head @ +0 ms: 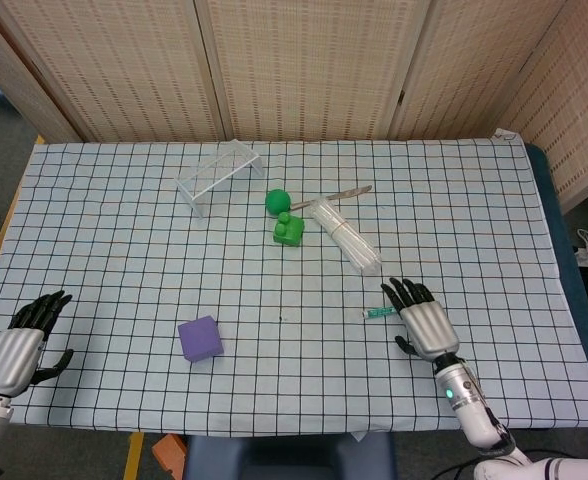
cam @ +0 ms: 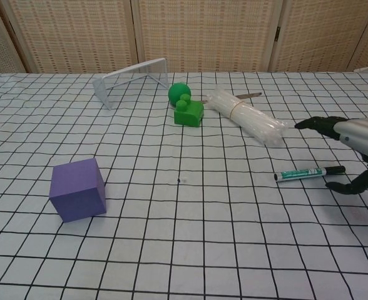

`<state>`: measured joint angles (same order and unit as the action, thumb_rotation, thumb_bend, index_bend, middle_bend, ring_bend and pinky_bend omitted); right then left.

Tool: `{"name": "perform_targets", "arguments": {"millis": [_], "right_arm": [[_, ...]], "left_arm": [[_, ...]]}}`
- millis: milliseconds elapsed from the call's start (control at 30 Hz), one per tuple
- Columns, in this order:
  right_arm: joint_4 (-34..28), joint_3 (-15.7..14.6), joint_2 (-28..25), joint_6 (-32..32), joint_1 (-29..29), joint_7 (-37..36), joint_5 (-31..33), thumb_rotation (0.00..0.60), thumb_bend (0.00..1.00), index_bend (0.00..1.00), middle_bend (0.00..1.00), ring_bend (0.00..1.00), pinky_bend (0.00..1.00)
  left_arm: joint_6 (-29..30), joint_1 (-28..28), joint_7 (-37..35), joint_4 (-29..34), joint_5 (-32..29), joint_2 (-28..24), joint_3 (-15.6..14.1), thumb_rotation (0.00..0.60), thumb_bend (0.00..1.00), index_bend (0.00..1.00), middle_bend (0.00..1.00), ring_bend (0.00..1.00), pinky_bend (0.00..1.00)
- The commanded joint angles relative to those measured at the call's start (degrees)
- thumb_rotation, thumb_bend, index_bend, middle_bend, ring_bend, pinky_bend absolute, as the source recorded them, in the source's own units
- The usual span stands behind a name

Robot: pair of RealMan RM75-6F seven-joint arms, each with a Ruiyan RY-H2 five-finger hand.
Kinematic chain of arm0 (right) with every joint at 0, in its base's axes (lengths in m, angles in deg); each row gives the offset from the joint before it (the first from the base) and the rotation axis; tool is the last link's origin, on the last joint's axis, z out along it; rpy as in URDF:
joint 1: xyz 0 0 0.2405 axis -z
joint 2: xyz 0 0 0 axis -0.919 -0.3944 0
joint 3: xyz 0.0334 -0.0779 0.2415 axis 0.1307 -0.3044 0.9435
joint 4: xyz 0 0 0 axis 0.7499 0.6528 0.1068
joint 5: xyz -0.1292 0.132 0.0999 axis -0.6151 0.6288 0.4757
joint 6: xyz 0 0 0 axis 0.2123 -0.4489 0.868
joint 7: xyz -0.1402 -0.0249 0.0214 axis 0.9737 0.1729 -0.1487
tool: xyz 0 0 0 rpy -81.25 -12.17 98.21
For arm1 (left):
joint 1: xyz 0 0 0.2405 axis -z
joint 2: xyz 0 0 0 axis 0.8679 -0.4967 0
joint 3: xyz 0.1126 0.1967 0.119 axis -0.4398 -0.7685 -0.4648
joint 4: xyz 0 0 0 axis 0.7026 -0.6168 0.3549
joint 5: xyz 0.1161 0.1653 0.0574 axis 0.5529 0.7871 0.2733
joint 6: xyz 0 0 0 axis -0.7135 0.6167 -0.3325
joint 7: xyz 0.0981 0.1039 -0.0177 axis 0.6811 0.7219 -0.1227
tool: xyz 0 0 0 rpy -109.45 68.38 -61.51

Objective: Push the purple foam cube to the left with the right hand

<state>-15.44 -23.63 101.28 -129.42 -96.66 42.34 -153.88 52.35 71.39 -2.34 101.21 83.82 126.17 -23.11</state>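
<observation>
The purple foam cube (head: 200,338) (cam: 78,189) sits on the checked cloth at the front left of centre, untouched. My right hand (head: 422,320) (cam: 353,147) is far to its right, fingers spread and holding nothing. A green-and-white marker (head: 378,313) (cam: 308,173) lies on the cloth just left of that hand, free of the fingers. My left hand (head: 19,345) hovers open at the table's front left corner, well left of the cube; the chest view does not show it.
Behind centre lie a green ball (head: 277,201), a green toy block (head: 289,230) (cam: 189,112), a bundle of clear tubes (head: 345,235) (cam: 246,117), a knife (head: 336,194) and a clear wire rack (head: 219,173) (cam: 131,79). The table's front edge (head: 274,432) runs close to both hands.
</observation>
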Motion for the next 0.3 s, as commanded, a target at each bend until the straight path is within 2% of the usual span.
{"name": "perform_targets", "arguments": {"millis": [33,133,200,300], "right_arm": [[1.5,-3.3,-3.9,-14.5,9.1,-8.0,-12.4,0.600,0.19,0.00,0.00,0.00,0.06],[6.6,-3.0,-3.4,-20.6,13.4,-11.4,-15.2,0.600,0.19,0.00,0.00,0.00,0.00],[7.3,-3.2,-4.5,-20.5,13.9,-12.3,-16.3,0.600,0.19,0.00,0.00,0.00,0.00],[6.1,-1.8,-5.9,-20.5,14.7,-15.0,-16.5,0.600,0.19,0.00,0.00,0.00,0.00]], "left_arm": [[0.7,-0.5,1.5,0.5,-0.4,0.0,0.1,0.600,0.38,0.00,0.00,0.00,0.12],[1.0,-0.8,3.3,1.0,-1.0,0.2,0.2,0.600,0.38,0.00,0.00,0.00,0.12],[1.3,-0.9,4.2,1.4,-1.0,0.5,0.3,0.600,0.38,0.00,0.00,0.00,0.12],[1.5,-0.9,5.9,1.6,-0.9,1.1,0.3,0.600,0.38,0.00,0.00,0.00,0.12]]}}
